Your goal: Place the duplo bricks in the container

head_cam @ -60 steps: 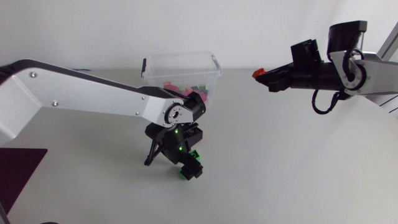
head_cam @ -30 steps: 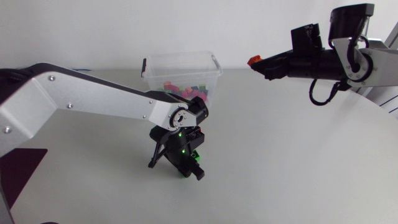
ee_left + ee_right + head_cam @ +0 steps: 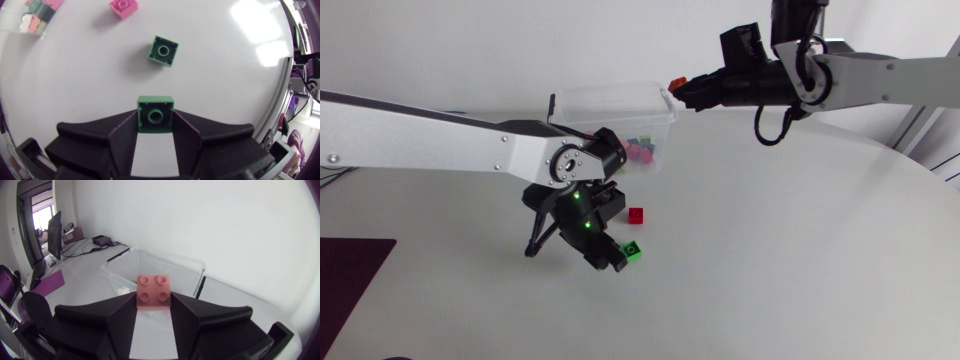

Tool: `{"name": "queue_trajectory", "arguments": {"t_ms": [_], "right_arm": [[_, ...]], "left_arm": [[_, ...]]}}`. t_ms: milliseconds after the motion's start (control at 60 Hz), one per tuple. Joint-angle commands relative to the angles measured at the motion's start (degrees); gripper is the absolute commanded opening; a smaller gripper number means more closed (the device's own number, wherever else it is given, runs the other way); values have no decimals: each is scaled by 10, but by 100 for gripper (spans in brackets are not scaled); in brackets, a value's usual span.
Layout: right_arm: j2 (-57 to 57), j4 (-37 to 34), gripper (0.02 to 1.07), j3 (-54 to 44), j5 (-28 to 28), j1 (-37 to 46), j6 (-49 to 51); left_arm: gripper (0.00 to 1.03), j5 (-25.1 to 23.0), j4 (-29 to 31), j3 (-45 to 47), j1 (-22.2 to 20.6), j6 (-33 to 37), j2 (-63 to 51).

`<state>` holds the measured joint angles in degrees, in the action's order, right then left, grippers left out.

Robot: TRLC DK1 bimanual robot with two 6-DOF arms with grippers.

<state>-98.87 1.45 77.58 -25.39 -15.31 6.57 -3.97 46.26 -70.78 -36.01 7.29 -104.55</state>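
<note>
Here, the left gripper (image 3: 155, 124) is clamped on a green brick (image 3: 155, 109). Both fingers press its sides, and its hollow underside faces the wrist. Ahead of those jaws a second green brick (image 3: 163, 50) lies loose on the table (image 3: 240, 75), hollow side showing. Further ahead lies a pink brick (image 3: 124, 7), and beyond it stands the clear container (image 3: 610, 98) with several coloured bricks (image 3: 638, 149) inside. The right gripper (image 3: 154, 306) grips a salmon-red brick (image 3: 154, 287), studs up, between its fingertips. The container sits ahead of and below these jaws, and in the head view its rim is close to the held brick.
</note>
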Motion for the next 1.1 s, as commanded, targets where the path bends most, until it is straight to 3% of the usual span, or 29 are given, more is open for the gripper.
{"name": "queue_trajectory", "arguments": {"t_ms": [0, 467, 833, 1083], "right_arm": [[-35, 0, 29, 38, 11, -15, -13], [-176, -18, 29, 195, 45, -48, -23], [-246, -59, 29, 295, 68, -63, -24], [-269, -65, 29, 312, 77, -62, -26]], "left_arm": [[12, 1, 10, 20, 16, 11, 32], [12, -11, 13, -37, 96, 42, 91], [12, -13, 13, -96, 119, 55, 104], [12, -17, 3, -113, 132, 55, 105]]}}
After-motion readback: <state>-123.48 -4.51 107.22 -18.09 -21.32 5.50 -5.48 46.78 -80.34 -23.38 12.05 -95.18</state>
